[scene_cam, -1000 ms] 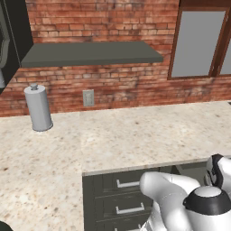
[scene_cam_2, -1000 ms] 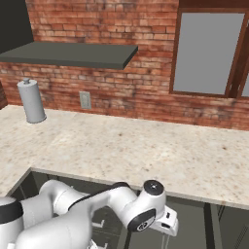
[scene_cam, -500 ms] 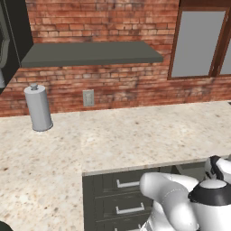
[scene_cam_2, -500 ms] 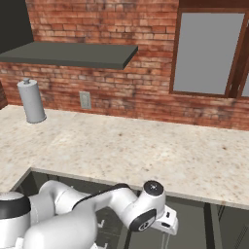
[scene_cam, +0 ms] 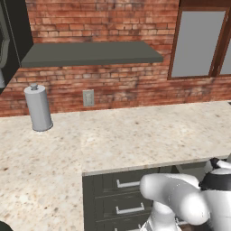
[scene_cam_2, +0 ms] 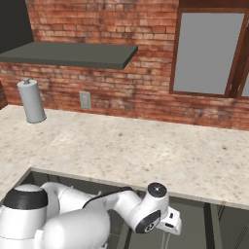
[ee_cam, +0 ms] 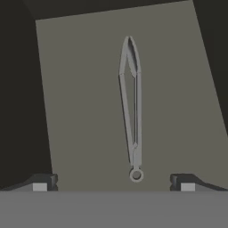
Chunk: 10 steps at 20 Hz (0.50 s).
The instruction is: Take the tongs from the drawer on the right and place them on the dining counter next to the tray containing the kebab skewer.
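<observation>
Nearest, in the hand view: the gripper (ee_cam: pixel 113 182) looks down into the drawer (ee_cam: pixel 80 111), its two dark fingertips (ee_cam: pixel 42 182) spread wide apart with nothing between them, jaws released. The tongs (ee_cam: pixel 132 107) lie flat on the drawer's grey floor, lengthwise away from the hand, ring end nearest the fingertips and the two arms meeting at a point at the far end. Tongs and fingertips are apart, no contact. The tongs sit roughly midway between the two tips, slightly toward the right one.

Right base view: the white arm bends low in front of the worktop (scene_cam_2: pixel 146 151), its wrist and hand (scene_cam_2: pixel 168 226) dipping into the dark opening below the worktop's near edge. The drawer's contents cannot be seen from here.

Left base view: the arm's white elbow covers the lower right. Left of it, a bank of dark drawer fronts (scene_cam: pixel 122 198) with short silver handles shows under the worktop edge.

Farther back, both base views: a speckled beige worktop, a grey cylindrical canister (scene_cam: pixel 38 108) standing upright at its far left, a wall outlet (scene_cam: pixel 88 97) on the brick wall (scene_cam_2: pixel 126 24), a dark shelf (scene_cam: pixel 90 53) above, and a window (scene_cam_2: pixel 206 53) at the far right.
</observation>
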Motion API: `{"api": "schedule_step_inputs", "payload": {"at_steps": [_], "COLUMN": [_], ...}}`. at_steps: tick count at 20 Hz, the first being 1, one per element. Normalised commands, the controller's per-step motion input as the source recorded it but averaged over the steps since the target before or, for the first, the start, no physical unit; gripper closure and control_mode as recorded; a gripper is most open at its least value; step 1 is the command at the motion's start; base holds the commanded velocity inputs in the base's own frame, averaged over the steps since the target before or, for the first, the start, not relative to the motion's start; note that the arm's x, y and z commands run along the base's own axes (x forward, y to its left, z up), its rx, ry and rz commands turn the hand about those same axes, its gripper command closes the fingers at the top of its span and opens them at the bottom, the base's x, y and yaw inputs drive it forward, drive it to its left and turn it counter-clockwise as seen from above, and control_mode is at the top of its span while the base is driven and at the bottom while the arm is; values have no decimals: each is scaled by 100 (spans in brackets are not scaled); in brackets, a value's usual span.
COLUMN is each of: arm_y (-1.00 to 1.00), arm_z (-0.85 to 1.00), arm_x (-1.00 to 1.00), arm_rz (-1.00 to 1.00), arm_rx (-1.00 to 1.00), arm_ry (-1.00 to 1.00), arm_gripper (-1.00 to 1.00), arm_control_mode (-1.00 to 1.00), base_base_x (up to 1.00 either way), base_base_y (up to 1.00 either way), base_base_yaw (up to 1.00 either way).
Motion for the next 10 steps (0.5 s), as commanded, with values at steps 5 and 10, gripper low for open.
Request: {"api": "schedule_step_inputs", "payload": {"at_steps": [5, 10], "arm_y": [-8, -2], "arm_z": [-14, -18], "arm_x": [5, 3], "arm_rz": [0, 0], "arm_rx": [0, 0], "arm_ry": [0, 1], "arm_gripper": [-100, -100], "arm_control_mode": [-100, -100], "base_base_x": [0, 0], "base_base_y": [0, 0], "base_base_yaw": [0, 0]}}
